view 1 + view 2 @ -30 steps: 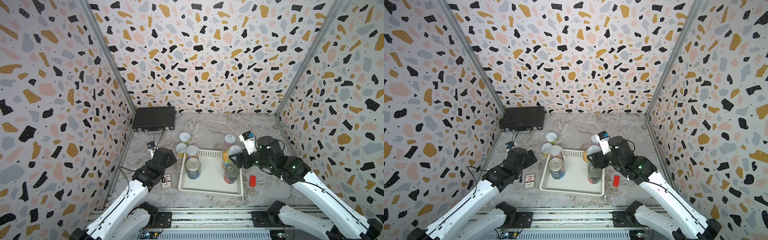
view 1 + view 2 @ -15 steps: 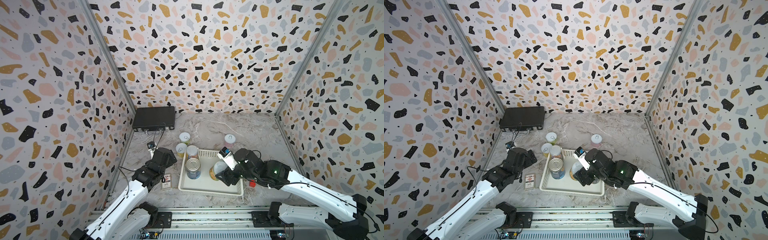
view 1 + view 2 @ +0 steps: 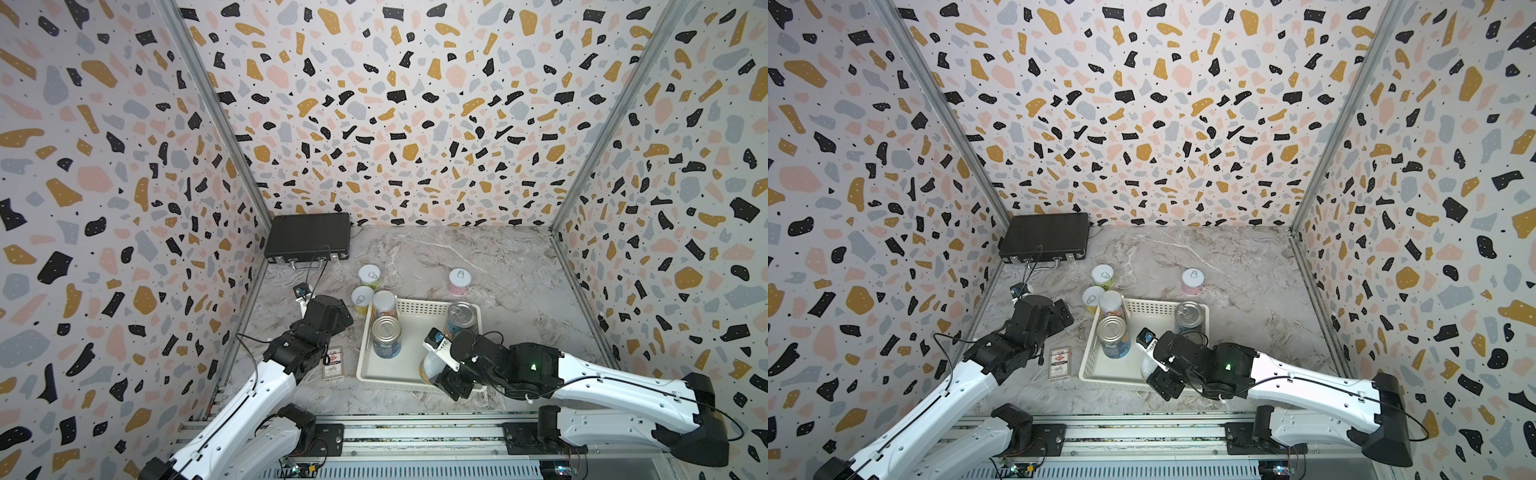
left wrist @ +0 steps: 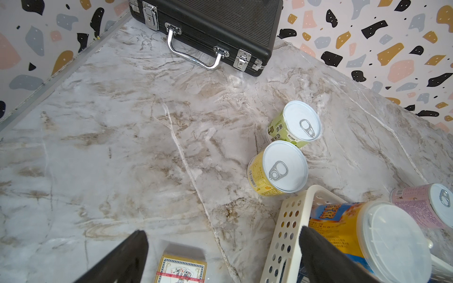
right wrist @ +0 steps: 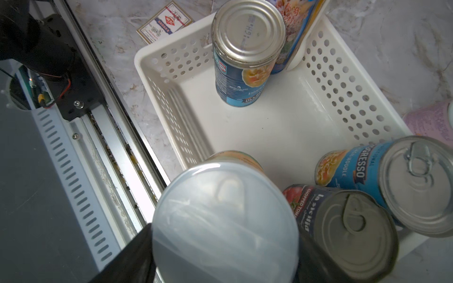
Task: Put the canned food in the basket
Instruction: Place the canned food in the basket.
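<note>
Item in hand: one can with a clear plastic lid (image 5: 224,220) and an orange label, clenched between the jaws of the right hand (image 3: 440,372) and held over the near edge of the basket (image 5: 282,127), beside the red-labelled tomato can (image 5: 343,230). Step, as judged: placing this can; it appears to be low inside the basket but whether it rests on the floor cannot be told. Next move calls for settling it upright on the bare floor, releasing, and lifting clear without knocking the tomato can just beside it. Left hand (image 4: 220,257): released, jaws wide, hovering over the desk (image 4: 122,147) beside the basket's outer wall, holding nothing. Basket: white moulded plastic, rectangular, shallow, smooth solid floor, walls pierced with rows of round holes. Contents: two tall blue-labelled soup cans, one (image 5: 245,54) with a plain ribbed steel end up, the other (image 5: 392,181) showing a pull-tab; the tomato can; a tall orange-and-blue can (image 4: 362,232) with a translucent cap in the far corner. Still on the desk: yellow can (image 4: 278,169), green can (image 4: 294,125), pink can (image 3: 459,280), all short, white-lidded with ring pulls; the yellow one stands just beside the basket. Also present: playing-card box (image 3: 332,362), glossy printed card; black ribbed briefcase (image 3: 308,237) with chrome handle and latches. Desk surface: grey-brown marble pattern, smooth.
</note>
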Controlling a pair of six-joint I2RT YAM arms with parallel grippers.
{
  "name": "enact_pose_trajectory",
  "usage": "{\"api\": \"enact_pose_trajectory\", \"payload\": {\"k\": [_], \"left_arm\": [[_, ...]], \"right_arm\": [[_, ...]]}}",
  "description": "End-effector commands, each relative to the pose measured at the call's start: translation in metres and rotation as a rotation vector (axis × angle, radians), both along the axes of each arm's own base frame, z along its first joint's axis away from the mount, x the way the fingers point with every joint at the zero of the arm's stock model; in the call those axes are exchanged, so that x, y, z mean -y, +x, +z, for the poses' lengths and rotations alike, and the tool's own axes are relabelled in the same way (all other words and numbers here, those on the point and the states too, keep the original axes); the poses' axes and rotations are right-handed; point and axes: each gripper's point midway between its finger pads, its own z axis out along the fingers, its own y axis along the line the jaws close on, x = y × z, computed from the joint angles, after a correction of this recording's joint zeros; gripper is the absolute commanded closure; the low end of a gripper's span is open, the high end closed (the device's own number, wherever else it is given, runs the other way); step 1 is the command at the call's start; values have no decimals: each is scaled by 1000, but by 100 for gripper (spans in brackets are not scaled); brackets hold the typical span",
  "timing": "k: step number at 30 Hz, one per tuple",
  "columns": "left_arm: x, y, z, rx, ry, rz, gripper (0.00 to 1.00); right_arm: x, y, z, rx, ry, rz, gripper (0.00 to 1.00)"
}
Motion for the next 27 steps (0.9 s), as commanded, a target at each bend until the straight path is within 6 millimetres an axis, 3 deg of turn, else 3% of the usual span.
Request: {"api": "enact_pose_trajectory", "payload": {"k": [1,12,27], "left_arm": [[0,3,10,32,-15,6,0],[0,3,9,31,-17,6,0],[-1,4,7,25,-13,11,0]], "right_arm": [[-2,18,19,86,64,-81,73],[18,13,-23,35,-5,-137,70],[70,1,-54,-44,-126,-267,66]]}}
